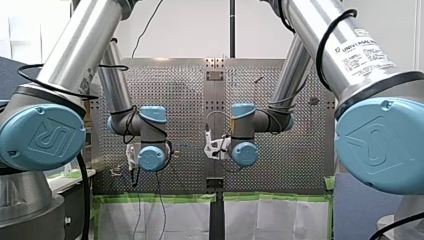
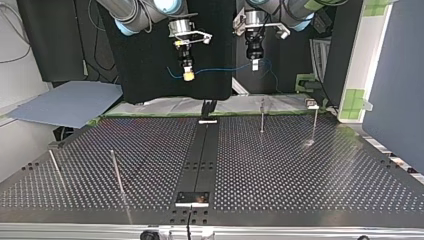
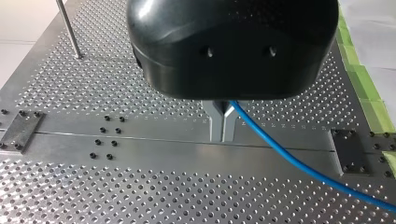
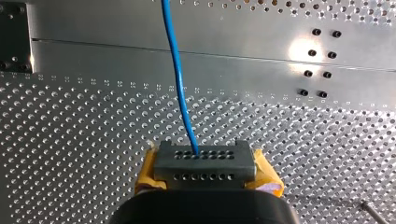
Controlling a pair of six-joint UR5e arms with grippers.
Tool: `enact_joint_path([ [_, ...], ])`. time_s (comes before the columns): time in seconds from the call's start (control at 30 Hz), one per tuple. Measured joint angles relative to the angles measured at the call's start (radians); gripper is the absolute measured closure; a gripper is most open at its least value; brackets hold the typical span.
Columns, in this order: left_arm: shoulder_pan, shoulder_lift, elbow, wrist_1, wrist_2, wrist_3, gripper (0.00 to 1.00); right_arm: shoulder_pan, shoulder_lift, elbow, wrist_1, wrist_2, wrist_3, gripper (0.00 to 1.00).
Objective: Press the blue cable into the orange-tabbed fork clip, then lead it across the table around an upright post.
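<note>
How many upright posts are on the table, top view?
4: far inner post and far outer post at the view's right; near inner post and near outer post at its left. More could hide outside this view.

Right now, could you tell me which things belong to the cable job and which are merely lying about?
Job: thin blue cable, my left gripper, my right gripper, upright metal posts.
Lying about: grey-blue flat sheet, green tape, white cloth.

UNIVERSAL ROBOTS label, my right arm
</note>
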State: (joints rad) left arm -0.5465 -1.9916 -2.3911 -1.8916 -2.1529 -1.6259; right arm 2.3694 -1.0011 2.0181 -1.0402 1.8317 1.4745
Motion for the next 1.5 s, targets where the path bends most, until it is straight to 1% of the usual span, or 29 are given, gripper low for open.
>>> enact_joint_path([
  [1.27,0.001,0.001,-0.001,-0.003,0.0,0.0,1.0,0.0,0.001,-0.001,0.0,0.001,-0.001,1.0],
  [1.3,0.004,0.004,-0.004,-0.005,0.002,0.002,1.0,0.002,0.002,-0.002,0.002,0.002,-0.002,1.0],
  [1.4,0.013,0.023,-0.024,-0.027,0.014,0.015,1.0,0.016,0.016,-0.016,0.016,0.016,-0.005,1.0],
  [1.5,0.017,0.036,-0.038,-0.054,0.019,0.021,1.0,0.041,0.041,-0.041,0.041,0.041,-0.006,1.0],
])
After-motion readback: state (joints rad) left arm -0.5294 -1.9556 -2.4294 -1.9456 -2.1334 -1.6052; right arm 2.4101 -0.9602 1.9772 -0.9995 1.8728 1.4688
